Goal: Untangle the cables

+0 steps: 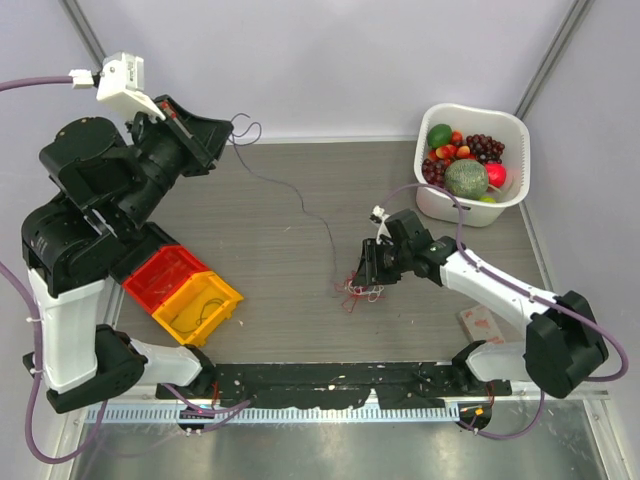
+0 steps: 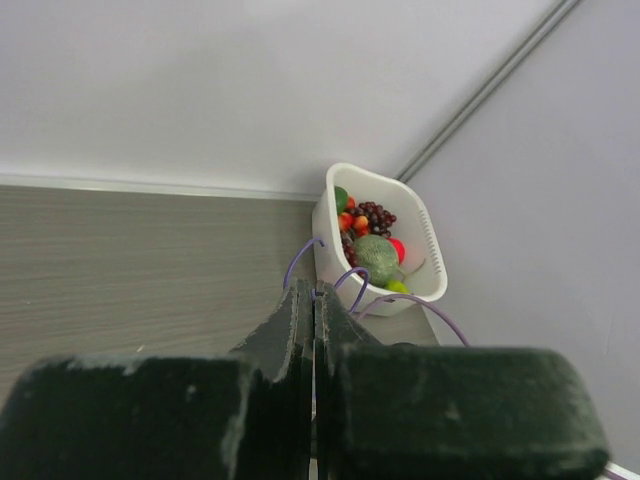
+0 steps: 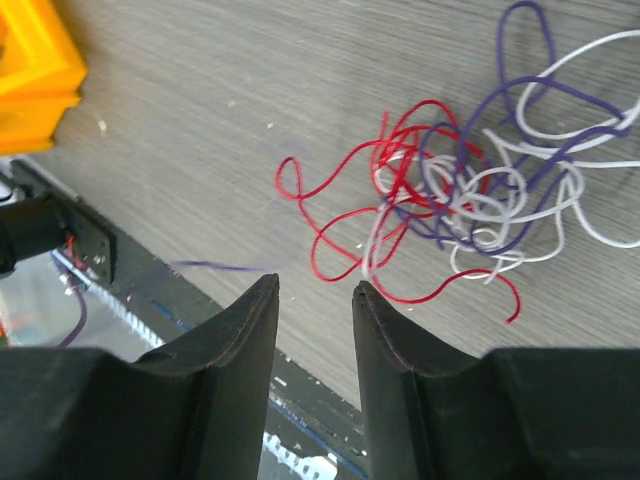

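Right wrist view shows the right gripper (image 3: 315,285) with its two dark fingers apart and nothing between them, low above the grey wood-pattern table (image 3: 180,110). Just in front of the fingers lies the tangle of thin red, white and purple cables (image 3: 450,195), in small loose loops that cross one another, the red ones nearest to the fingers. A yellow plastic bin (image 3: 35,70) is at the upper left corner of this view, well apart from the tangle. In the left wrist view the left gripper (image 2: 308,285) has its fingers pressed together on a thin purple cable (image 2: 293,262), whose loops come out at the fingertips. Behind them stands a white plastic basket (image 2: 325,205) filled with fruit, at the far right corner of the table. From above, the left gripper is raised at the far left, and the purple cable goes from it across the table down to the tangle. A red plastic bin (image 1: 150,275) touches the yellow one at the near left.
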Available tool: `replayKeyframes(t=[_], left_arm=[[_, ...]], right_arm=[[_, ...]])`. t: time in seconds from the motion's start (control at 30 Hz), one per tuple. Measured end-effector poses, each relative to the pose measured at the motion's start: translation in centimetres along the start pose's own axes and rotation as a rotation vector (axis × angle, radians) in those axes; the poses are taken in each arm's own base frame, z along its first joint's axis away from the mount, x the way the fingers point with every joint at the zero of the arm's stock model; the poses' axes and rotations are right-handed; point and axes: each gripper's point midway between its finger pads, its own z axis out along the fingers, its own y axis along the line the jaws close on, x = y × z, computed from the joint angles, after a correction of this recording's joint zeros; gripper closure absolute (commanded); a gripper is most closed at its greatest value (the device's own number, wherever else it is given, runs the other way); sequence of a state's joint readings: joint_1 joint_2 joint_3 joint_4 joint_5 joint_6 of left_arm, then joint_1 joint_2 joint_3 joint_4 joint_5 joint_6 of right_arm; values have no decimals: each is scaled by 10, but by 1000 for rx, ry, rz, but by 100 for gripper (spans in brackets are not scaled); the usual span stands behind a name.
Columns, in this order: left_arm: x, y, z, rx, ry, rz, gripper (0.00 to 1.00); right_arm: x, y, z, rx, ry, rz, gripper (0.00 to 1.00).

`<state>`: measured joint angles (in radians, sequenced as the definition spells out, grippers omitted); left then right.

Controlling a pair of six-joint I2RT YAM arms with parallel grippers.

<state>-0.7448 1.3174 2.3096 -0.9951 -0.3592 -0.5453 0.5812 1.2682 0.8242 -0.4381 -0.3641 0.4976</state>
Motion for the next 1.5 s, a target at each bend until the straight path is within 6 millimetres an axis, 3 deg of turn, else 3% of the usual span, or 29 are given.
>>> replayKeyframes(t=[0.17, 0.23, 0.33, 0.57, 0.73, 0.93, 1.07, 1.27, 1.4, 1.5], left_arm=[[0, 8, -3, -31, -5, 11, 100], [7, 12, 0, -48, 13, 20, 100], [22, 18, 7, -76, 50, 39, 100], [70, 42, 31, -166, 167, 96, 100], [90, 64, 50, -243, 222, 106, 100], [110, 98, 62, -336, 274, 53, 100], [154, 125, 75, -404, 389, 25, 100], [277, 164, 93, -492, 724, 9, 100], [340, 182, 85, -528, 902, -24, 100], [377, 190, 73, -536, 1009, -51, 100]], right_arm=[[1, -25, 12, 95, 18, 57, 37], [0, -31, 13, 109, 16, 70, 36], [-2, -34, 12, 106, 9, 77, 38], [0, -10, 21, -23, 41, 57, 50], [3, 0, 23, -64, 58, 43, 53], [6, -19, 37, 12, 75, 76, 56], [9, -44, 39, 92, 79, 120, 56], [18, -83, 29, 204, 83, 205, 56], [21, -93, 22, 230, 81, 225, 56], [22, -94, 18, 234, 75, 222, 55]])
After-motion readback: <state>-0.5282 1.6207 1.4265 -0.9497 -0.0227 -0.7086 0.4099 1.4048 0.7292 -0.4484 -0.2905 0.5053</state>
